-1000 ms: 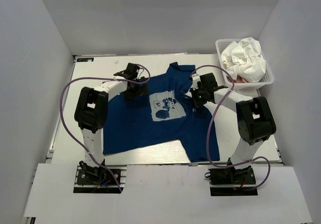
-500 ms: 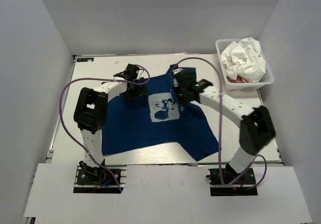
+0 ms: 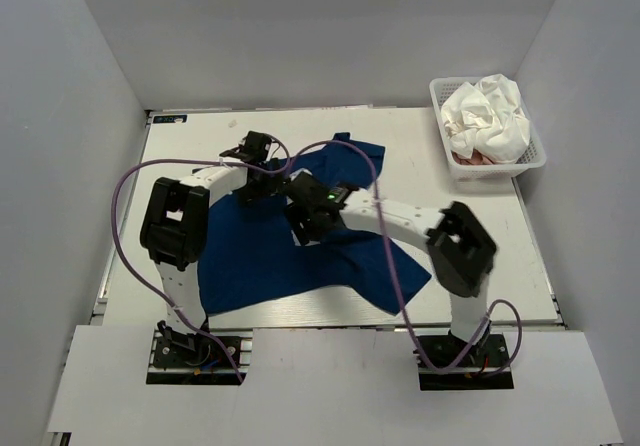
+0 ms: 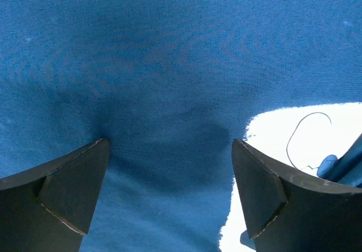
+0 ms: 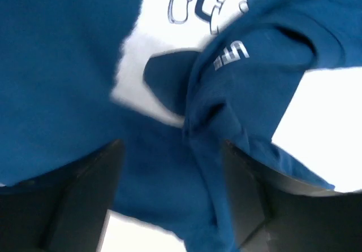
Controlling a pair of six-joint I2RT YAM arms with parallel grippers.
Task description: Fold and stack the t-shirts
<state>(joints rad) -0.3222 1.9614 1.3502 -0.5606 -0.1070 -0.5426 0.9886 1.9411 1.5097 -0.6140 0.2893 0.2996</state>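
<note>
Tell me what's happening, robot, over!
Left gripper open, over navy shirt. Right gripper astride a shirt fold, grip unclear. White shirt bunched in basket. Nothing seen blocking.

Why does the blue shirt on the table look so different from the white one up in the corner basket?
The navy t-shirt lies across the table with one side folded over itself. The white t-shirt is bunched in a heap in the basket. The navy t-shirt bears a pale chest print, seen in the wrist views, while the white t-shirt shows none. Both are soft cloth, and neither is neatly folded yet.
</note>
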